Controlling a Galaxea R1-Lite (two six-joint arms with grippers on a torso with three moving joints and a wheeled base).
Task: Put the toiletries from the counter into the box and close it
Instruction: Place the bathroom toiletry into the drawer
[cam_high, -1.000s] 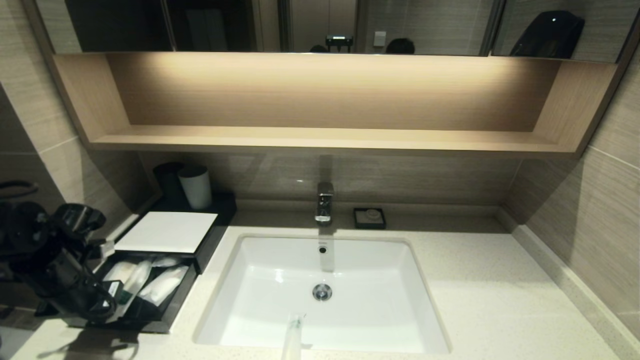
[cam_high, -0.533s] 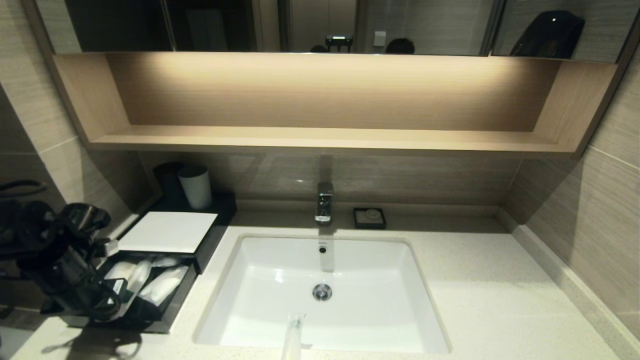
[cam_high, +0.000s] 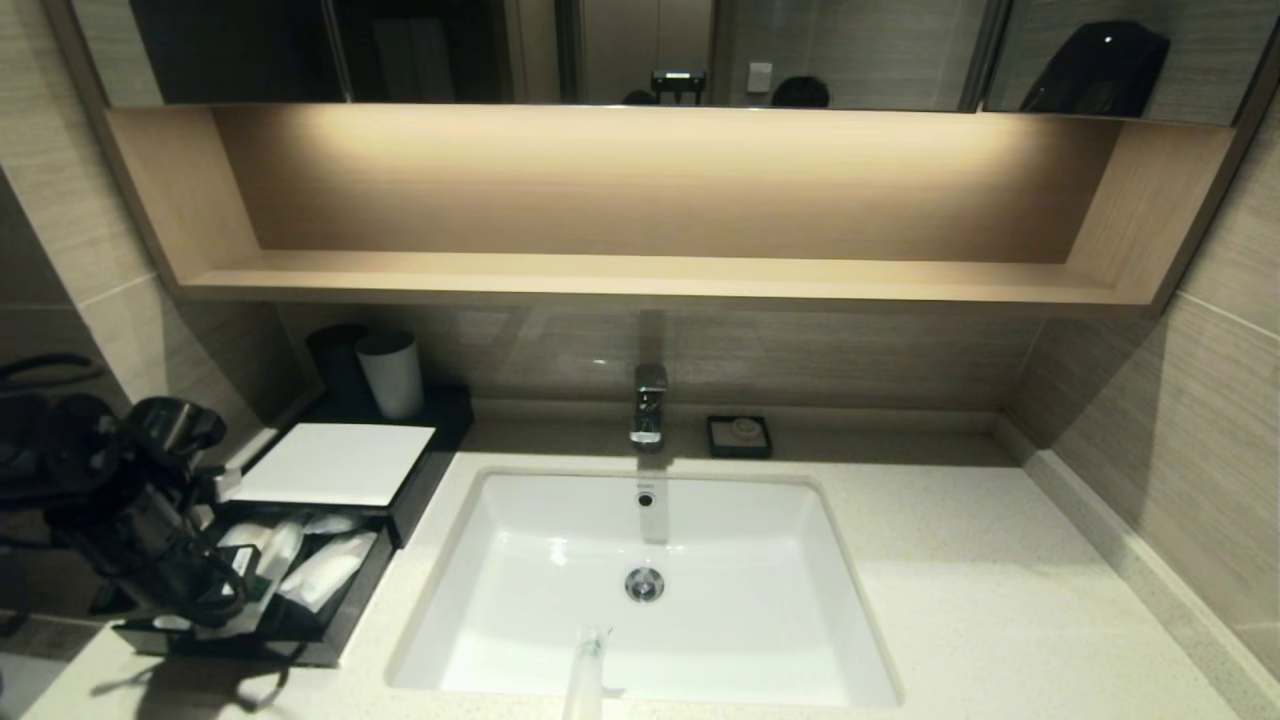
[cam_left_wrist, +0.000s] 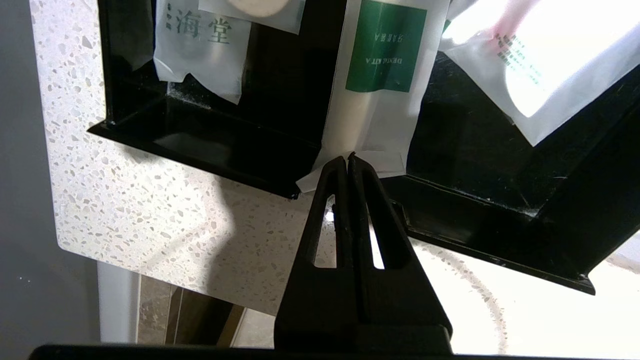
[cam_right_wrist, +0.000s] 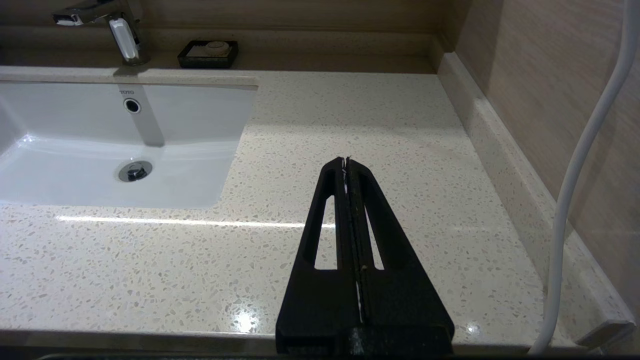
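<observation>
Gripper, left (cam_left_wrist: 347, 159), clamped on the end flap of the green-marked dental kit packet (cam_left_wrist: 382, 75), which lay over the front wall of the black box's open drawer (cam_left_wrist: 210, 150), short sachets beside it. Second slim packet (cam_high: 585, 680) lay at the sink's near edge on the tabletop (cam_right_wrist: 350, 115). Right gripper (cam_right_wrist: 346, 161) hung clenched, empty, above the tabletop.

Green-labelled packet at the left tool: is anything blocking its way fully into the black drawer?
Only the drawer's front wall: the packet lies across it, its end overhanging the counter. The left tool, shut, meets that end with nothing between them.
</observation>
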